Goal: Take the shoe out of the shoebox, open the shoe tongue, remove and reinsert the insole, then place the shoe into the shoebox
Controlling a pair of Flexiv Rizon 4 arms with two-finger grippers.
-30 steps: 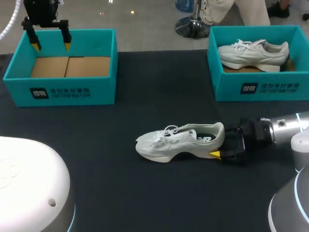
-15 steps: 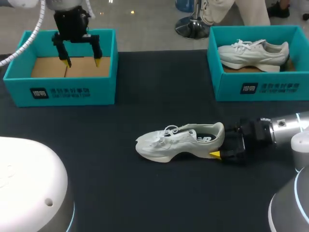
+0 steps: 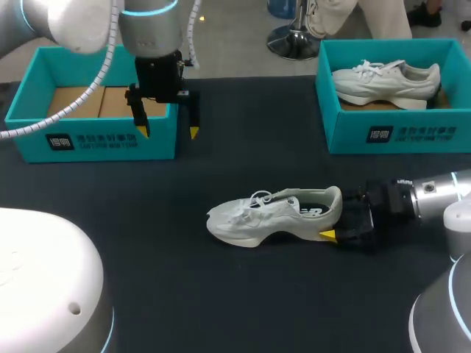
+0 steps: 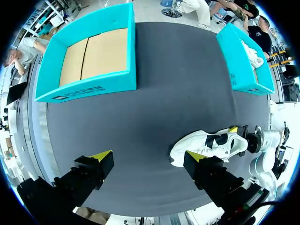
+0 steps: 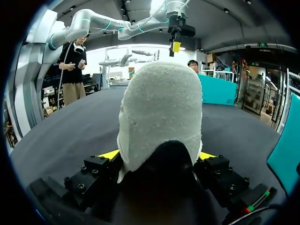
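The white shoe [image 3: 276,215] stood on its sole on the table [image 3: 221,294], its long axis running straight out from the right gripper [image 3: 335,223], which clamped the heel from both sides. The left gripper [image 3: 168,132], spread wide and empty, hung well beyond the shoe's toe.

The shoe [image 3: 274,215] is white with a black patch on its side, and the surface [image 3: 221,294] is black. The left box [image 3: 96,140] and the right box [image 3: 397,132] are blue-green with black marks on the front and brown inside, and the second shoe [image 3: 383,77] is white too. The left claw [image 3: 168,132] and the right claw [image 5: 158,154] are black with yellow tips.
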